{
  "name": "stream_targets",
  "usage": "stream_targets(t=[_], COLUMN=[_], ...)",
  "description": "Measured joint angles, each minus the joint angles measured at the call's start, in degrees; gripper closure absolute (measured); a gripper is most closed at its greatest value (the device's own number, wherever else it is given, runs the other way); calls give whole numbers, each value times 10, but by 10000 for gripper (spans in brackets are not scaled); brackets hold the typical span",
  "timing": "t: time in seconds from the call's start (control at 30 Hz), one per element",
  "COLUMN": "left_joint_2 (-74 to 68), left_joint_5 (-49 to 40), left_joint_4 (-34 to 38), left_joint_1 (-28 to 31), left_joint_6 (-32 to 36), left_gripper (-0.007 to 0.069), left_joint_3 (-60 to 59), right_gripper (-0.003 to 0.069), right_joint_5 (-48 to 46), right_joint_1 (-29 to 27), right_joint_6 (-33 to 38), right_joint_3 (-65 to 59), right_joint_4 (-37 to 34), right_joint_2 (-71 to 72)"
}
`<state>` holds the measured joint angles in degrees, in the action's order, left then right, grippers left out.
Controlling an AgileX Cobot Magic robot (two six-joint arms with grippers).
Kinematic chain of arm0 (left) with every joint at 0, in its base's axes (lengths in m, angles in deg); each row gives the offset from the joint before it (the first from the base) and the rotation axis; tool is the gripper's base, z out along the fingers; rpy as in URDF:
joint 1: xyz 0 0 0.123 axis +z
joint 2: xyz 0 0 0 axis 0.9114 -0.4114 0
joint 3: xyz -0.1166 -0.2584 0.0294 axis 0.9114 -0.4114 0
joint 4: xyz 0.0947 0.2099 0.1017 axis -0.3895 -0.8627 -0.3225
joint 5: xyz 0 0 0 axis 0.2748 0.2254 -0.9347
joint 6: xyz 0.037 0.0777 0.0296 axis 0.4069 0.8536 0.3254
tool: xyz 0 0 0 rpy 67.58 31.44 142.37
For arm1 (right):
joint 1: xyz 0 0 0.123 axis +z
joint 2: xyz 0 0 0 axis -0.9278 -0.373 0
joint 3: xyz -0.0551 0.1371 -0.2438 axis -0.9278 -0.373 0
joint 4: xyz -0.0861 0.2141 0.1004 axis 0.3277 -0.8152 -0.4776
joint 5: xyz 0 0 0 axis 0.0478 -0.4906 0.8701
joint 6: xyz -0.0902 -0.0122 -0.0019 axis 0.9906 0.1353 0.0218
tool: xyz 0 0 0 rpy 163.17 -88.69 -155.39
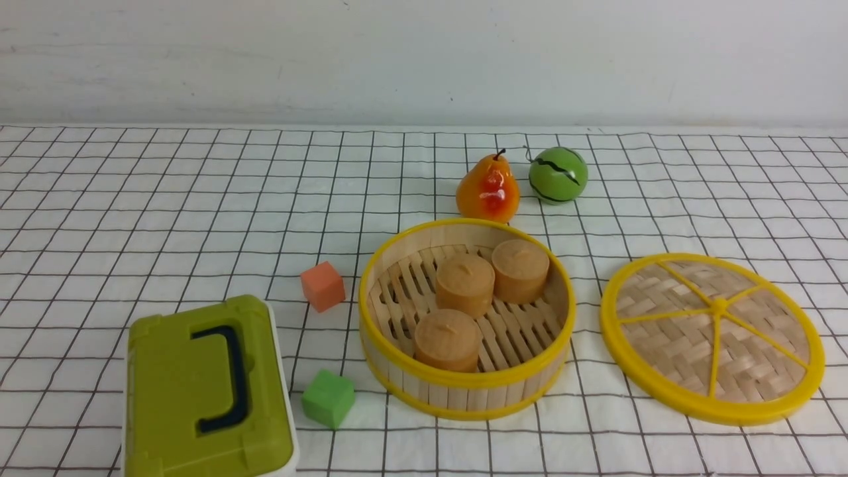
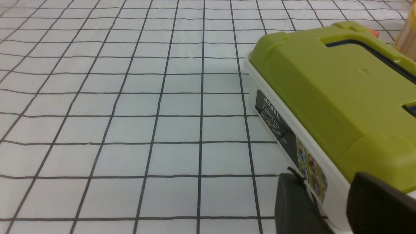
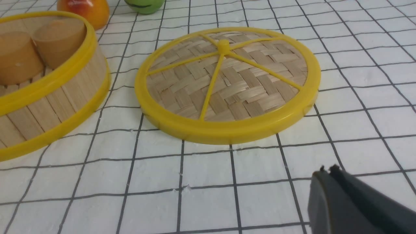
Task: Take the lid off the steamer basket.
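Lid [image 1: 713, 338] is off and lies flat on the gridded tablecloth [image 1: 165, 212], spokes up, just to the right of the steamer basket [image 1: 466, 318] with a strip of cloth between them, so not touching. Basket is open at the top: three tan cylindrical blocks [image 1: 464, 284] stand on its slatted floor. Judging by this, task is essentially done; nothing is left except maybe parking the arms. Neither arm shows in the front view. Right gripper [image 3: 326, 170] shows in its wrist view only as a dark wedge near the lid's rim, clear of it, holding nothing; its tips look pressed together, so I read it as closed. Left gripper [image 2: 325, 195] hangs right beside the olive-green box [image 1: 205, 391], two dark fingers [image 2: 292, 201] standing apart with the box's white wall visible between them, so open and gripping nothing as far as I can tell. Bystanders: toy pear [image 1: 488, 189] and toy watermelon [image 1: 558, 174] behind the basket, orange cube [image 1: 322, 286] and green cube [image 1: 328, 398] to its left. None sits where the lid lies.
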<state>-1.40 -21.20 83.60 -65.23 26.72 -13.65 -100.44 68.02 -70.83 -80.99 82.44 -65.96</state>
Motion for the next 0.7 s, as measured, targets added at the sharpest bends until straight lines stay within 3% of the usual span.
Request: stream_targets(t=[0.7], left_joint_2=[0], left_joint_5=[0], left_joint_4=[0], left_joint_1=[0], left_joint_6=[0], left_gripper=[386], left_joint_3=[0], right_gripper=[656], right_joint_5=[0], right_joint_1=[0], right_joint_6=[-1], right_joint_3=[0], right_joint_4=[0], right_joint_2=[0])
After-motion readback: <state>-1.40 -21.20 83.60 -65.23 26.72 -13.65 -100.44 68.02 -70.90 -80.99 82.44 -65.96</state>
